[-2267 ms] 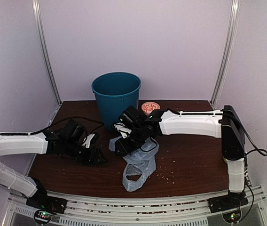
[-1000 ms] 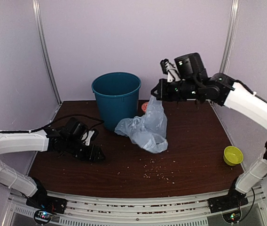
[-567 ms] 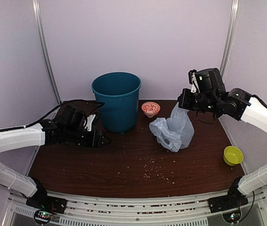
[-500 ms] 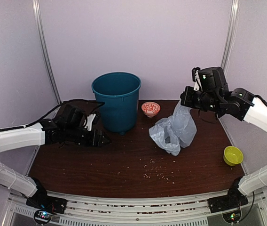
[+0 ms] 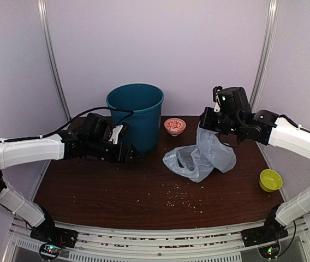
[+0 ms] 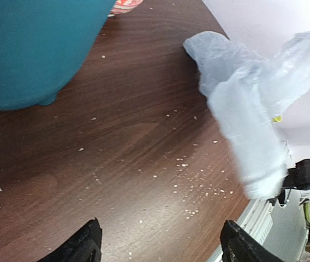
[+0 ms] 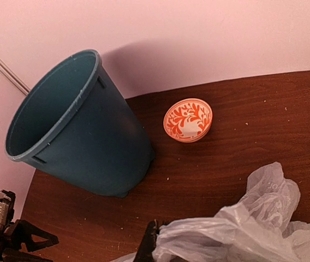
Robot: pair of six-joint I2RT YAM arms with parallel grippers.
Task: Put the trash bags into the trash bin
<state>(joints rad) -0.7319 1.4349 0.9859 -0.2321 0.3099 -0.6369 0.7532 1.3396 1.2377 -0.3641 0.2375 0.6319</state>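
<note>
The bag point(image 5: 198, 158), pinched in the right fingers point(image 5: 204, 124), should be carried well above the rim of the bin point(image 5: 136, 112); the left fingers point(image 6: 87, 246) are spread wide.

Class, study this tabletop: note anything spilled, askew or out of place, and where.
Pale crumbs lie scattered over the dark table, thickest near its front middle, like a spill. The trash bin stands upright; nothing else looks off.

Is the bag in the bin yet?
Not yet. Done: the right gripper has its jaws shut on the trash bag, which hangs apart from the trash bin. In hand: the left gripper, jaws open, sits near the bin's base. Left: carry the bag over the rim and drop it in.
</note>
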